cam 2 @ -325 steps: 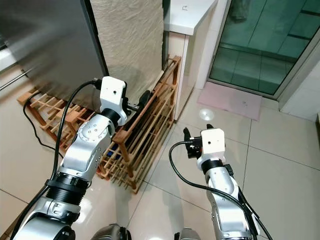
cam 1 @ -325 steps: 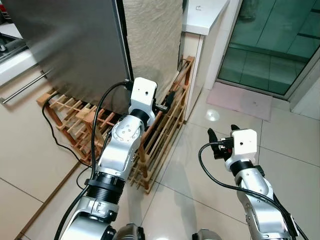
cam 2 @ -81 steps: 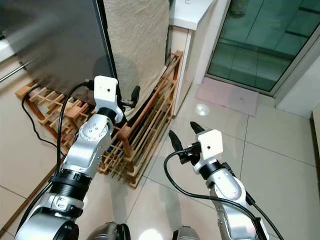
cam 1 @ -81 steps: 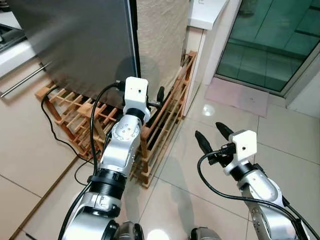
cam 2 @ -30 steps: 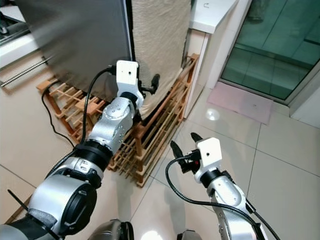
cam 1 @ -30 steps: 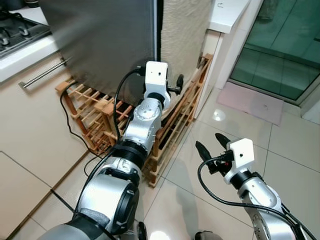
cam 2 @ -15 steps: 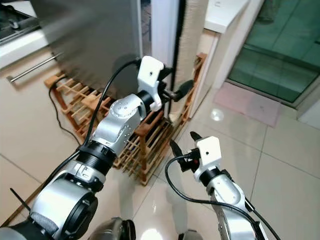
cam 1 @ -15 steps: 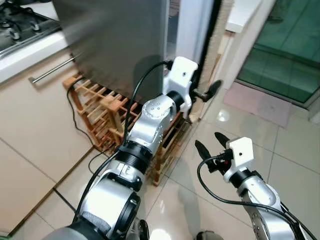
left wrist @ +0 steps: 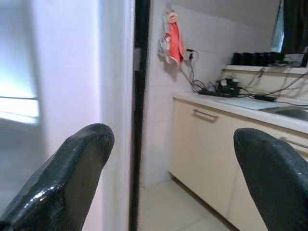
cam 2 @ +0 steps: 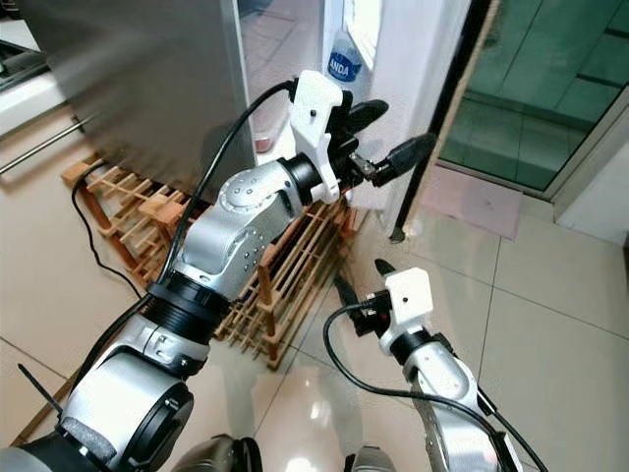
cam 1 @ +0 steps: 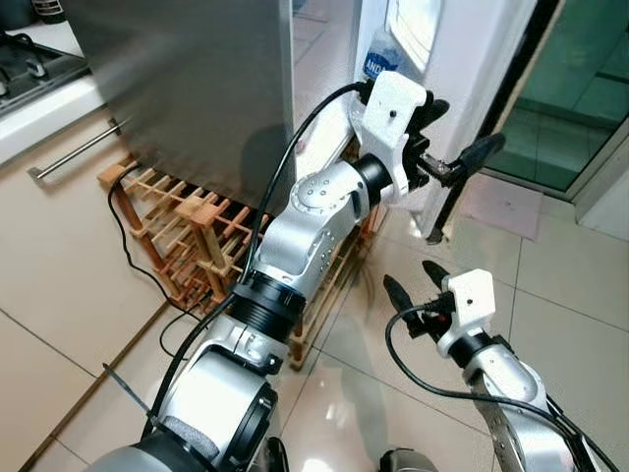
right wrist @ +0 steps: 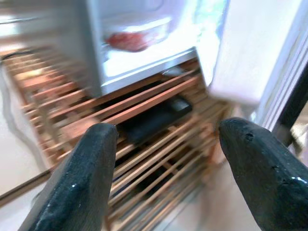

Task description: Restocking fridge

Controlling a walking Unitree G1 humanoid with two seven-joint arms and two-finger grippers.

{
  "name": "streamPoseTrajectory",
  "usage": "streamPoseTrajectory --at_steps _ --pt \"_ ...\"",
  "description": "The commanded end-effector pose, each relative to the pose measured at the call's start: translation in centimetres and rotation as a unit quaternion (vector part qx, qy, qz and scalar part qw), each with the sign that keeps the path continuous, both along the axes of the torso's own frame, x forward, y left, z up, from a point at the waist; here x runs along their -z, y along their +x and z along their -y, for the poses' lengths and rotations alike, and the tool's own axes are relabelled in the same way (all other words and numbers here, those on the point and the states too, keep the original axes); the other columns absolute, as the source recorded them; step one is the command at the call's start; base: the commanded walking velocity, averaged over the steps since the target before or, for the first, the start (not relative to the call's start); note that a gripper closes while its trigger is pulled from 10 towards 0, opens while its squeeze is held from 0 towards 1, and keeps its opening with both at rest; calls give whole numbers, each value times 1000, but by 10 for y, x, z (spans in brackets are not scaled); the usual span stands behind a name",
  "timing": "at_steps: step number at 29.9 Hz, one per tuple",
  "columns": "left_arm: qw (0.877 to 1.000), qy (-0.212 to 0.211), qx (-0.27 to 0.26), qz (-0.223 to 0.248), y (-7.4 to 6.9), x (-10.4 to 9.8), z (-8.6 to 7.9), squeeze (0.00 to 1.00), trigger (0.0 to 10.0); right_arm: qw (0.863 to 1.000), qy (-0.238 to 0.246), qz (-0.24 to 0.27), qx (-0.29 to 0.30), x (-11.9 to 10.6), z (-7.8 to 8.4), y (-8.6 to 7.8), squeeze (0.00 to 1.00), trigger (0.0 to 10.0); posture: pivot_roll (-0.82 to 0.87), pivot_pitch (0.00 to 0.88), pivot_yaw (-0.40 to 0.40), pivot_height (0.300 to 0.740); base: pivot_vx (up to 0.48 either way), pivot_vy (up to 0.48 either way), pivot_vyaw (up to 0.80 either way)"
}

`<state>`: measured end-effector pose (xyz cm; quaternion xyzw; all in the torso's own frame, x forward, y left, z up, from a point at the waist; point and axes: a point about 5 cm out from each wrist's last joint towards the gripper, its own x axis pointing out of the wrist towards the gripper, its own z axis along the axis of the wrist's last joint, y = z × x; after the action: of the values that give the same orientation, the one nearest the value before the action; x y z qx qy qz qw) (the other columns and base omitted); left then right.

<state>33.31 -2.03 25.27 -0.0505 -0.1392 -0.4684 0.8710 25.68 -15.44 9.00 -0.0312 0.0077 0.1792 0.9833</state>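
The fridge's door (cam 1: 462, 59) stands swung open, its white inner side facing me, with a blue-labelled bottle (cam 2: 344, 61) in its shelf. My left gripper (cam 1: 457, 130) is open and raised at the door's free edge. In the left wrist view the black door seal (left wrist: 140, 96) runs between its fingers (left wrist: 62, 178). My right gripper (cam 1: 410, 278) hangs open low above the tiled floor, holding nothing. The right wrist view looks into the lit fridge bottom, where a clear tub with red contents (right wrist: 137, 38) sits.
The steel panel at left is the fridge's side wall. A wooden rack (cam 1: 187, 236) lies under and before the fridge, with a black cable (cam 1: 123, 221) beside it. A counter with a hob (cam 1: 29, 74) is at left. A glass door (cam 1: 590, 88) and a mat (cam 2: 482, 202) are at right.
The fridge door has swung open to the right with my left gripper following its edge, and the white inside and the bottle have come into view. The right arm has stayed put.
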Motion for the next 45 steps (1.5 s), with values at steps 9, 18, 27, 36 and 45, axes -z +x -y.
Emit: streamPoseTrajectory --at_steps 9,18,27,36,45 --pt "988 66 -134 -35 8 57 -43 0 10000 991 -45 44 118 -13 36 38 67 10000 -121 45 37 711 0 0 0" --pt "952 117 -266 -93 20 101 -103 0 10000 984 -64 51 160 -18 58 63 55 10000 -109 33 37 711 0 0 0" --pt "940 120 -302 -105 22 110 -119 0 10000 972 -101 47 204 -27 89 83 51 10000 -104 36 32 711 0 0 0" --pt "936 123 -311 -108 20 115 -121 0 10000 961 -114 38 251 -36 111 94 47 10000 -100 44 29 711 0 0 0" --pt "939 134 -298 -109 16 121 -119 0 10000 955 -115 27 273 -41 120 98 35 10000 -95 47 26 711 0 0 0"
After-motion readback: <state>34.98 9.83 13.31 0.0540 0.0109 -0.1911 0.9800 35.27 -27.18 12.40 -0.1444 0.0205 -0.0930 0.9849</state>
